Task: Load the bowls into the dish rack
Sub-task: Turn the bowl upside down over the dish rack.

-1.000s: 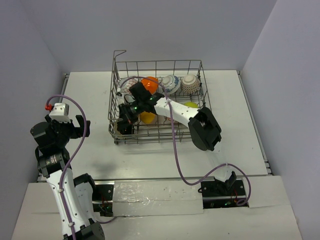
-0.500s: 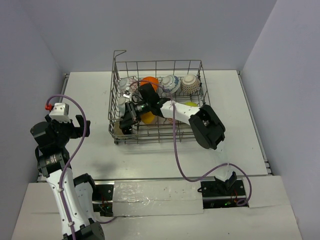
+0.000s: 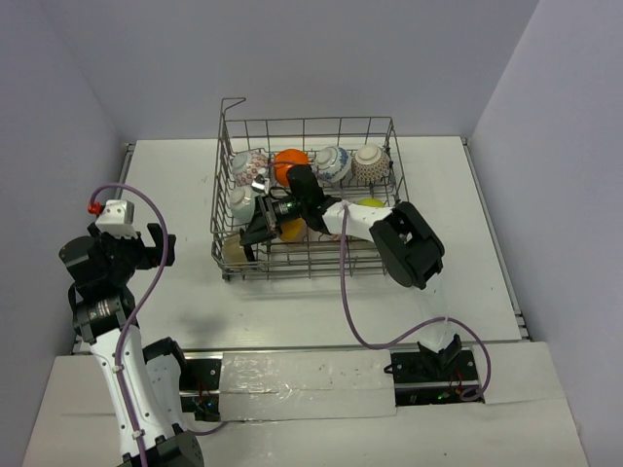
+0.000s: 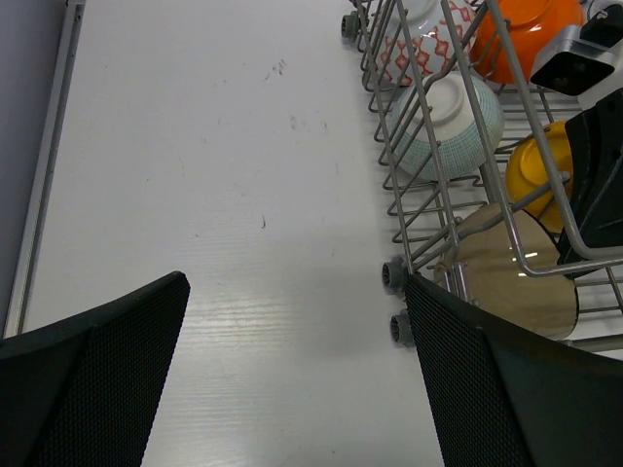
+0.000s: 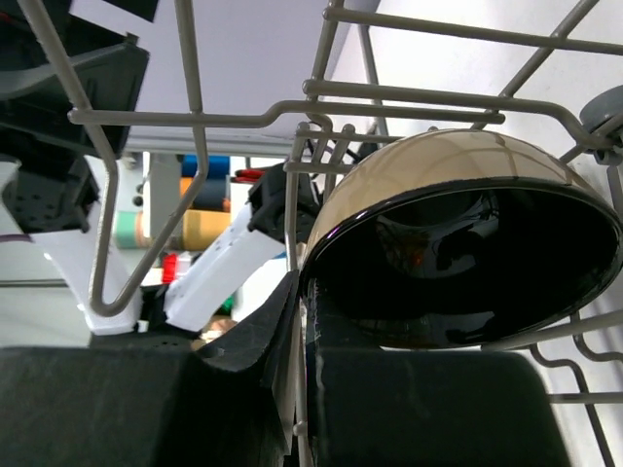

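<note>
The grey wire dish rack [image 3: 310, 122] holds several bowls. Along its back stand a red-and-white bowl [image 3: 247, 163], an orange bowl [image 3: 289, 163], a blue-patterned bowl [image 3: 332, 163] and a white-patterned bowl [image 3: 369, 162]. A pale teal bowl [image 3: 239, 201] and a yellow bowl [image 3: 288, 230] sit nearer the front. My right gripper [image 3: 251, 238] reaches into the front-left corner, shut on the rim of a glossy black bowl [image 5: 467, 243] with a tan outside [image 3: 234, 253], tilted on edge among the wires. My left gripper [image 4: 295, 292] hangs open over bare table, left of the rack [image 4: 394, 275].
A lime-yellow bowl [image 3: 371, 204] lies at the rack's right side, partly behind my right arm. A raised wire loop [image 3: 232, 102] marks the rack's back-left corner. White walls close in the table on three sides.
My right wrist has shifted rightward and turned, uncovering the tan side of the black bowl in the front-left corner. The left arm has not moved.
</note>
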`<action>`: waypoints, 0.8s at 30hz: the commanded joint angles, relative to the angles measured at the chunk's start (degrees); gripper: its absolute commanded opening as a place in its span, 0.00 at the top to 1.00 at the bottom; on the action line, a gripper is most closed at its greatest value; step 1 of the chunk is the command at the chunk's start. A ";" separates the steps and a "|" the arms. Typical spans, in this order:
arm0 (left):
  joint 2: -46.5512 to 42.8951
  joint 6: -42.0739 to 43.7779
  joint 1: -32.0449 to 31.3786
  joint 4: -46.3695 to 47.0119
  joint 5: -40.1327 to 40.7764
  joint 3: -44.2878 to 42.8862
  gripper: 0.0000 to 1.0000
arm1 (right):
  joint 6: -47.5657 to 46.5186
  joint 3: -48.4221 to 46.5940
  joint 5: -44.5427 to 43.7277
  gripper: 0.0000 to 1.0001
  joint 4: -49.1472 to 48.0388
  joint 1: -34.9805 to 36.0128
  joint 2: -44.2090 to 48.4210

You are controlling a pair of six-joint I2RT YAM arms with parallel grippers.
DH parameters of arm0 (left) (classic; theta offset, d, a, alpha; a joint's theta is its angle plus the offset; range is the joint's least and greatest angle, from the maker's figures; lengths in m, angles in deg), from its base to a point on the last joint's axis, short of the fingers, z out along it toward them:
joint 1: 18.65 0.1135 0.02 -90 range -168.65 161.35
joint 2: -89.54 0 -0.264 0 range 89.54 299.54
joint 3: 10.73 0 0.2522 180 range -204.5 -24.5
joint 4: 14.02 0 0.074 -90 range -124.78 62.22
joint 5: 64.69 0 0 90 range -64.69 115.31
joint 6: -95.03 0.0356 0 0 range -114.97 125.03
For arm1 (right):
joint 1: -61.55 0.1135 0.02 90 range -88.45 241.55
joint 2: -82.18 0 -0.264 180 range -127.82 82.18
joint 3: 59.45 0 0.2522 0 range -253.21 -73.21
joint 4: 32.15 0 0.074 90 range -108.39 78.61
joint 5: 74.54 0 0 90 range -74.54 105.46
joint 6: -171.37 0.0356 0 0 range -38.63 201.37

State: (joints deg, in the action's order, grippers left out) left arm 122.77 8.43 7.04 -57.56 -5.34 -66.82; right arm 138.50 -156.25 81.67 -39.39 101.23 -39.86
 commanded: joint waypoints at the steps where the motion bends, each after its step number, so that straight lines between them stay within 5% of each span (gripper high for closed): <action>1: 0.25 -0.15 0.32 1.66 -1.43 0.31 0.01 | 6.67 1.30 3.39 1.00 -9.67 -0.66 4.62; 8: 0.25 -0.15 0.50 1.48 -1.16 0.31 0.01 | 13.71 1.83 3.31 1.00 -18.90 -0.92 2.42; 24: 0.43 -0.06 0.67 1.48 -1.34 0.40 0.01 | 13.80 2.72 3.30 1.00 -19.44 -2.15 1.81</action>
State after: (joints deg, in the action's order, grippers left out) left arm 123.25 8.43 7.39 -57.58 -5.32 -66.82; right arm 151.24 -153.11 83.36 -53.35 99.53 -39.88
